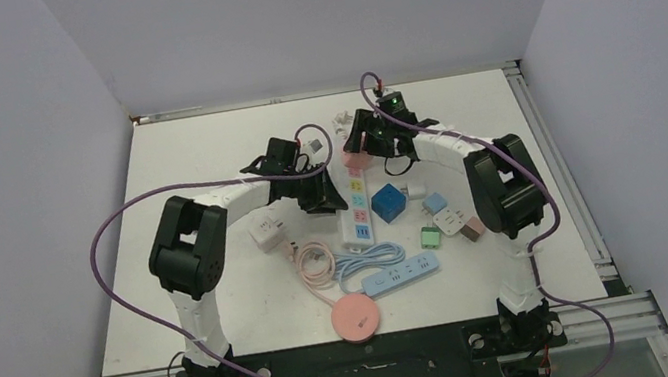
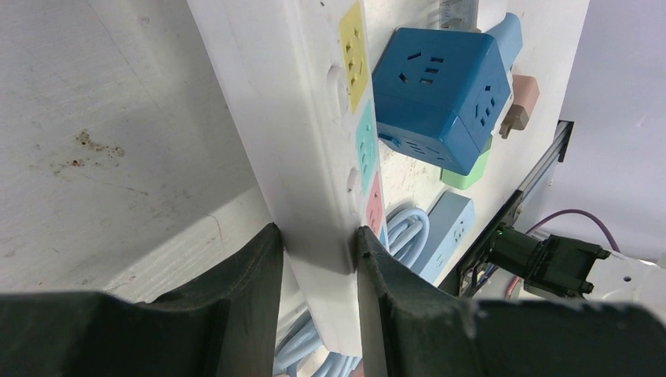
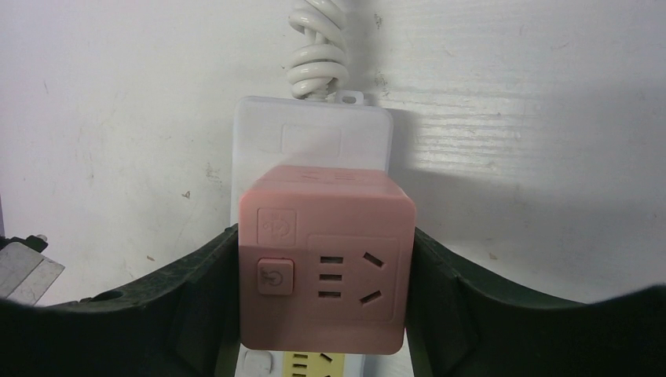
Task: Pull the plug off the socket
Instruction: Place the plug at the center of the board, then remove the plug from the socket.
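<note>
Roughly mid-table [image 1: 227,307], the power strip [image 1: 354,207] lies with its long axis running from the far edge toward the near edge. The pink cube plug [image 3: 326,259] sits on its far end, sockets facing up. The left gripper [image 2: 316,234] clamps the strip's top and underside; the right gripper [image 3: 326,236] squeezes the cube's two sides.

One pink plug [image 3: 326,263], one white strip [image 1: 354,207]

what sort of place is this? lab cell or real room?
Likely a lab robot test cell: plain walls box in a white table, aluminium frame along its near edge, and a white power strip carrying a pink cube adapter lies among loose adapters.
</note>
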You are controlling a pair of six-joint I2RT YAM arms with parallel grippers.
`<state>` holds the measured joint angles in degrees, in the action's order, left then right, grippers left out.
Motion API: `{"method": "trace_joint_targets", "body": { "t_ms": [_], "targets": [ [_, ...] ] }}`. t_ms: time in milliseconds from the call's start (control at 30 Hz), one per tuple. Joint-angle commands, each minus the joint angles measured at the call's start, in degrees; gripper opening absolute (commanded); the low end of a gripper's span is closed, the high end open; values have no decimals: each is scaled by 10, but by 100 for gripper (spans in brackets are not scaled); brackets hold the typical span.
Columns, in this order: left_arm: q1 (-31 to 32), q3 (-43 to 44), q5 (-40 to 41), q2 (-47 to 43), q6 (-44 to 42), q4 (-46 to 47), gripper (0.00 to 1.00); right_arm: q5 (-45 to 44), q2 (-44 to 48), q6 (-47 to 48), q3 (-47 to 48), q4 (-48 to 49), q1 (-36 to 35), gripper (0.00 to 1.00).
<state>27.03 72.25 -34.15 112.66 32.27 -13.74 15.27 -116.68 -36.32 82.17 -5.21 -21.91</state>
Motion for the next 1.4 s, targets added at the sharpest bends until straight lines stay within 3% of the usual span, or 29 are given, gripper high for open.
{"method": "trace_joint_targets", "body": {
  "t_ms": [0, 100, 300, 500, 633, 767, 933, 1233, 1367],
  "targets": [
    [-5, 37, 51, 32, -89, -70, 0, 30, 36, -10, -1, 25, 28, 18],
    [-5, 50, 56, 48, -102, -85, 0, 75, 48, -37, -26, 67, 63, 6],
    [-5, 51, 59, 57, -101, -83, 0, 56, 67, -31, -37, 60, 73, 5],
    [-8, 49, 51, 62, -91, -72, 0, -70, 124, -19, -99, 68, 7, 5],
    [-14, 49, 42, 68, -82, -66, 0, -160, 190, -63, -223, 162, -48, 5],
    [-18, 47, 44, 67, -81, -62, 0, -242, 243, -92, -295, 194, -94, 5],
    [-17, 47, 46, 67, -83, -63, 0, -184, 248, -97, -279, 169, -70, 5],
    [7, 48, 81, 42, -123, -71, 0, -7, 177, -103, -148, 58, 46, 5],
    [21, 53, 99, 40, -134, -83, 0, -17, 174, -98, -139, 58, 49, 5]
  ]
}}
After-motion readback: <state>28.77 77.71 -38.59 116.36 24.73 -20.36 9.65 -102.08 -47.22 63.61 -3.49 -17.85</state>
